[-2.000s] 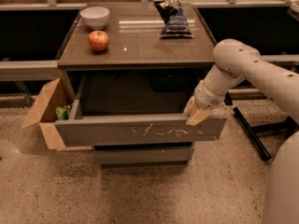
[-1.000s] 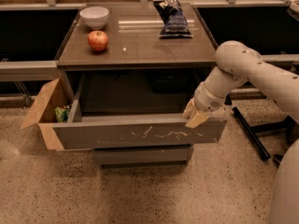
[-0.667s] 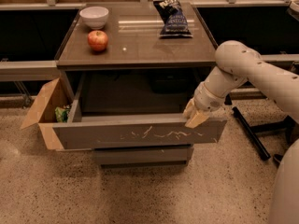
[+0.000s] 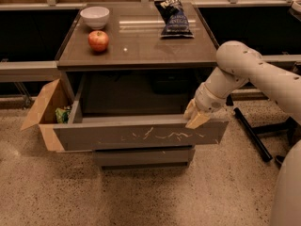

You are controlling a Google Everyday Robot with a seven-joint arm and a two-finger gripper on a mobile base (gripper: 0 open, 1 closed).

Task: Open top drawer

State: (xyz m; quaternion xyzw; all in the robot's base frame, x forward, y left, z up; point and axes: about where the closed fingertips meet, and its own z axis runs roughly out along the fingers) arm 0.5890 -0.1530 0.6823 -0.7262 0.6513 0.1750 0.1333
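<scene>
The top drawer (image 4: pixel 141 136) is pulled well out from under the brown cabinet top (image 4: pixel 136 41). Its grey-brown front carries pale squiggly scratches across the middle. The inside of the drawer is dark and looks empty. My gripper (image 4: pixel 195 117) sits at the top edge of the drawer front, near its right end, with the pale fingertips (image 4: pixel 198 119) hooked over the edge. The white arm reaches in from the right.
On the cabinet top stand a white bowl (image 4: pixel 95 17), a red apple (image 4: pixel 98 40) and a dark chip bag (image 4: pixel 172 17). A lower drawer front (image 4: pixel 143 156) sits closed below. An open cardboard box (image 4: pixel 44 113) stands on the floor at the left. Black chair legs (image 4: pixel 251 133) lie at the right.
</scene>
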